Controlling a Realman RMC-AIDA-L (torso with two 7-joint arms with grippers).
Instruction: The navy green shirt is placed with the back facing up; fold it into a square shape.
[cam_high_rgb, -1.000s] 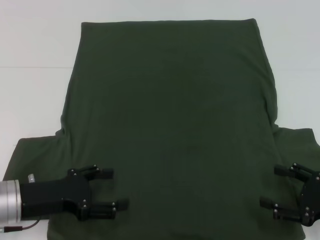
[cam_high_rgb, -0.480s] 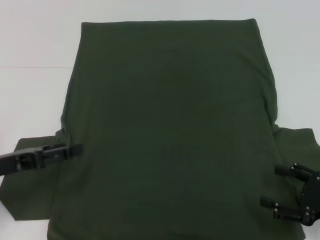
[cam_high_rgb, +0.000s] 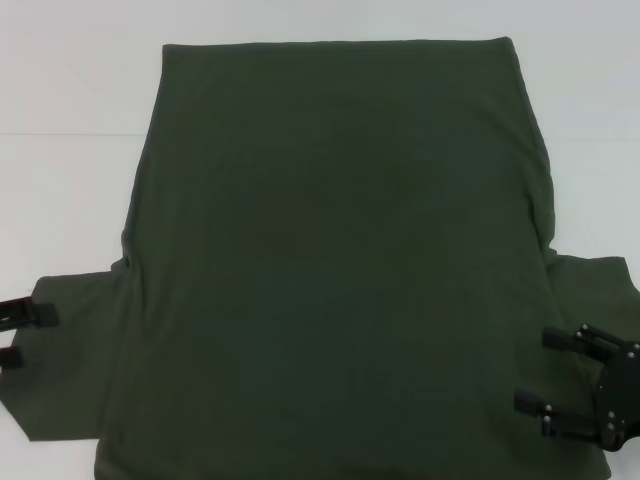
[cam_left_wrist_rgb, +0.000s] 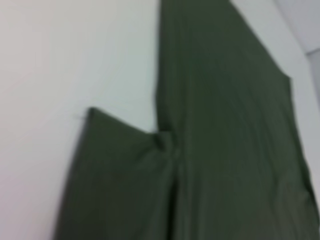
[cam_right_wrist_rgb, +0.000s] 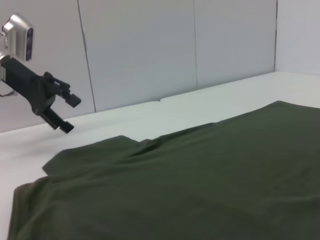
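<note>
The navy green shirt (cam_high_rgb: 340, 240) lies spread flat on the white table with its plain back up, hem at the far side and both sleeves spread out near me. In the left wrist view the shirt (cam_left_wrist_rgb: 225, 125) shows its left sleeve and side. My left gripper (cam_high_rgb: 25, 335) is open at the picture's left edge, over the left sleeve's outer end. The right wrist view shows this left gripper (cam_right_wrist_rgb: 64, 114) raised above the shirt (cam_right_wrist_rgb: 200, 185), holding nothing. My right gripper (cam_high_rgb: 533, 368) stands open over the shirt beside the right sleeve, holding nothing.
The white table (cam_high_rgb: 70, 180) shows bare on both sides of the shirt and beyond its far hem. A pale wall (cam_right_wrist_rgb: 150, 45) stands behind the table in the right wrist view.
My left gripper has drawn back leftward from over the shirt's near left part to the outer end of the left sleeve. The right gripper has barely shifted. The shirt lies unchanged.
</note>
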